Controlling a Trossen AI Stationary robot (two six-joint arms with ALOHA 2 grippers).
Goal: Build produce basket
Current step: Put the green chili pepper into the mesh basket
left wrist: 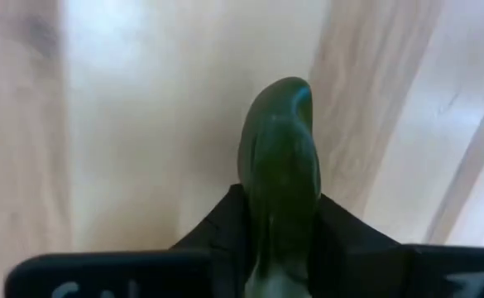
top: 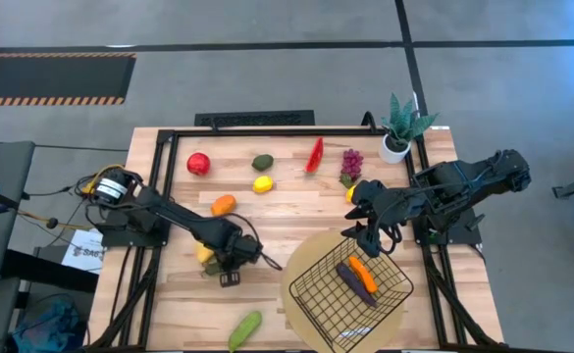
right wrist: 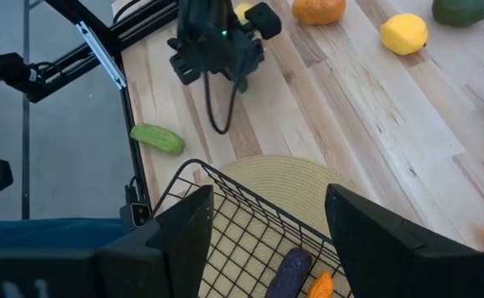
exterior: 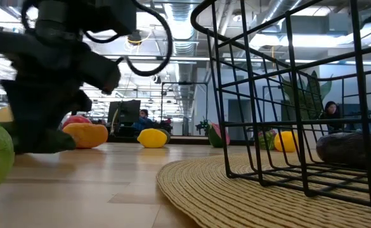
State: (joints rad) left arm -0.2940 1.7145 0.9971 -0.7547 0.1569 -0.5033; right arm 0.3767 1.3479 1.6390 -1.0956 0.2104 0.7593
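Over on the left side of the tabletop (top: pixel 296 206), the left hand (top: pixel 230 267) is down at the wood with its fingers clenched on a dark green pepper (left wrist: pixel 279 178); the wrist camera shows the pepper pinched between the two dark fingers, its rounded end poking out ahead of them. A yellow fruit (top: pixel 204 254) lies just beside that hand.

The right hand (top: pixel 365 238) hangs over the far rim of the black wire basket (top: pixel 318 284), fingers spread wide and holding nothing. The basket sits on a round tan mat (top: pixel 296 306) near the front edge, and inside it lie a purple aubergine (top: pixel 353 279) and an orange carrot (top: pixel 363 276), side by side.

Scattered across the rest of the wood are a red apple (top: pixel 198 163), an avocado (top: pixel 262 162), a lemon (top: pixel 263 183), an orange (top: pixel 224 205), a watermelon slice (top: pixel 315 154), purple grapes (top: pixel 351 163), and a light green cucumber (top: pixel 244 329) by the front edge. A potted plant (top: pixel 400 126) stands in the far right corner.
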